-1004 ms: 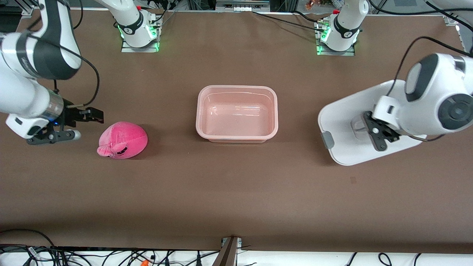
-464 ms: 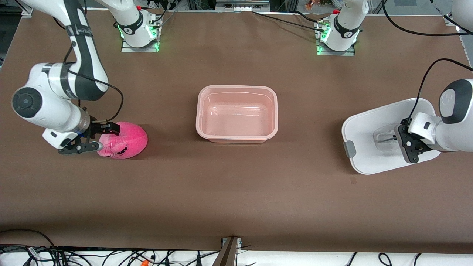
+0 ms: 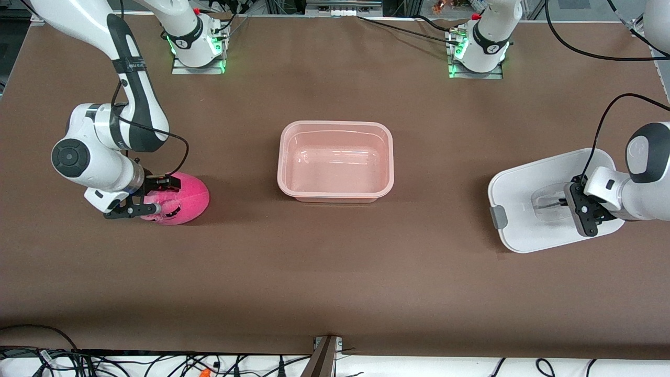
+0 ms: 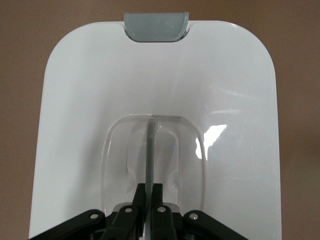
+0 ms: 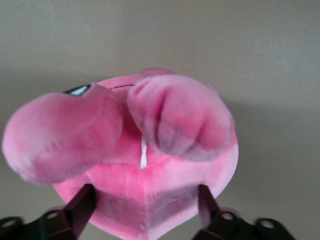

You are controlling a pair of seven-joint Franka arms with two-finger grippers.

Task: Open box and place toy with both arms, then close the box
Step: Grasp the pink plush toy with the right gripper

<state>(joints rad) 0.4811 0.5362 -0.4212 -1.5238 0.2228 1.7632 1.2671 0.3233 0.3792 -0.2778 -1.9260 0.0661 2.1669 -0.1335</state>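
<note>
At the right arm's end of the counter [image 3: 335, 293], the right claw [image 3: 152, 196] is spread wide around the toy [image 3: 180, 201], one finger on each side, not yet squeezing. The box [image 3: 335, 161] sits uncovered mid-counter, while the left claw [image 3: 568, 201] is pinched on the handle of the lid [image 3: 528, 178], which lies near the left arm's end. The soft plush may squash and slip free if the fingers catch only its rounded edge.

The left gripper [image 4: 149, 192] is pinching the thin upright handle [image 4: 151, 150] in the lid's clear central recess [image 4: 155, 165], its fingers pressed together on it. The white lid [image 4: 75, 125] is stretching away from the gripper, a grey clip [image 4: 156, 26] sitting at its farthest edge.
</note>
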